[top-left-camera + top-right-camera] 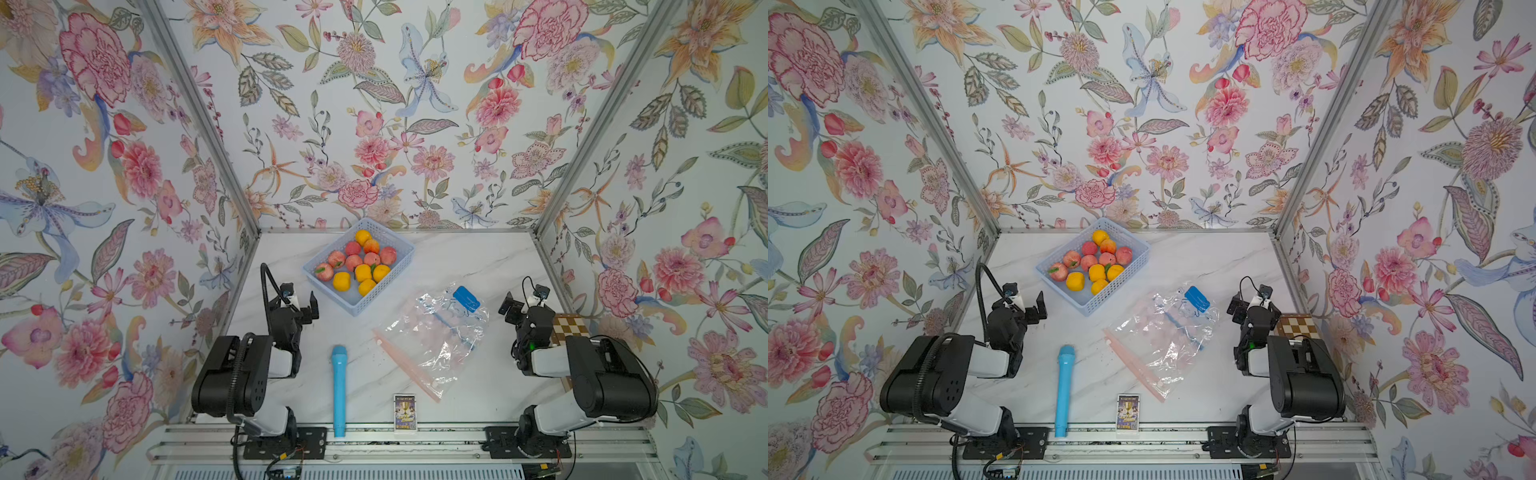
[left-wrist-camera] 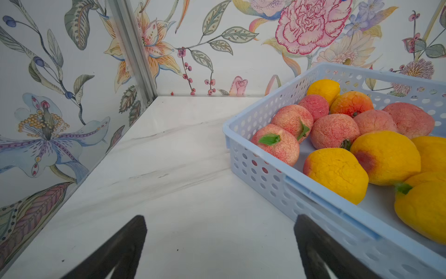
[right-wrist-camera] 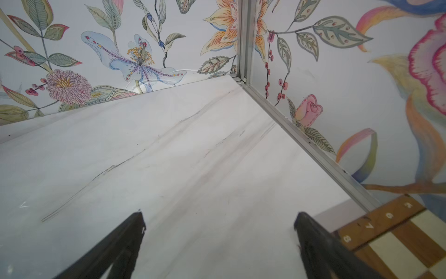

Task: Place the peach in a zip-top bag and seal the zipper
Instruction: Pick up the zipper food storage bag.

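Several pink and yellow peaches lie in a pale blue perforated basket at the back of the table. A clear zip-top bag lies flat right of centre, its pink zipper strip facing the front. My left gripper hovers open and empty just left of the basket. Right of the bag, my right gripper also stands open with nothing in it.
A blue label sits at the bag's far corner. A long blue cylinder and a small card box lie near the front edge. A chessboard sits beside the right arm. Floral walls enclose three sides.
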Controlling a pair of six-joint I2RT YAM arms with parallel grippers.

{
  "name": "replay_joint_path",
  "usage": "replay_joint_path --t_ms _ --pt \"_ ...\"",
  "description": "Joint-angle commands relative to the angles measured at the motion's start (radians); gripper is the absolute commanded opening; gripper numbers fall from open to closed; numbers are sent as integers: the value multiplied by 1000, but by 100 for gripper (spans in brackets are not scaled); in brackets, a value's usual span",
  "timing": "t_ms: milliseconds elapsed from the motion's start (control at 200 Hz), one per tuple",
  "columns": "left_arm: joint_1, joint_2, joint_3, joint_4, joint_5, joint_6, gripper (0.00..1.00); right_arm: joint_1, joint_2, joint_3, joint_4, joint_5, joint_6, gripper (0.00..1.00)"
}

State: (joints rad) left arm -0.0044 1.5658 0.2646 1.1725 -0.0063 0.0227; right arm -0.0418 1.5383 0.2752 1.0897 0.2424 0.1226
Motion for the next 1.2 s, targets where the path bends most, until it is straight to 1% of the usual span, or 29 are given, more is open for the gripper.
replay_joint_path --t_ms 0,991,1171,1191 --pt "12 10 19 21 6 14 99 -6 12 19 21 -1 -11 99" --pt "12 8 19 21 7 11 99 -6 11 18 21 -1 -11 99" --pt "20 7 18 12 28 8 99 -6 12 18 21 -1 -11 99" --pt "20 -27 14 14 29 7 99 -7 11 18 21 -2 -11 99"
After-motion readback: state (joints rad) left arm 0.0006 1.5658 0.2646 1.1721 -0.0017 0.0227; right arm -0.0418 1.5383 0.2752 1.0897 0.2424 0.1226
